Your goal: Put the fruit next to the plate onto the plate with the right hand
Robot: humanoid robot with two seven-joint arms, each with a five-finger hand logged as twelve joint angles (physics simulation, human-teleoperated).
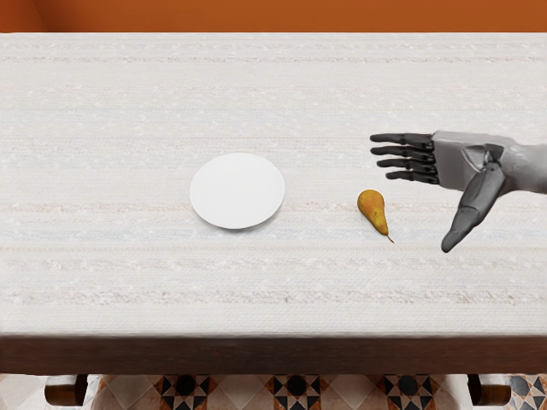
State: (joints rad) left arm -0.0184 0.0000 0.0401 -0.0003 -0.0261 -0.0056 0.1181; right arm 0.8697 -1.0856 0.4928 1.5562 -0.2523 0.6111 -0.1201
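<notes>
A yellow-brown pear [373,208] lies on its side on the pale table, its stem pointing toward the front right. A white round plate [237,190] rests to the pear's left, apart from it and bare. My right hand [420,190] comes in from the right edge and hovers just right of the pear, a little farther back. Its fingers [402,156] are stretched out flat toward the left and the thumb [462,224] points down toward the front. It holds nothing and does not touch the pear. No left arm shows.
The table's front edge [273,337] runs across the lower part of the view, with a patterned floor below it. An orange wall lies behind the far edge.
</notes>
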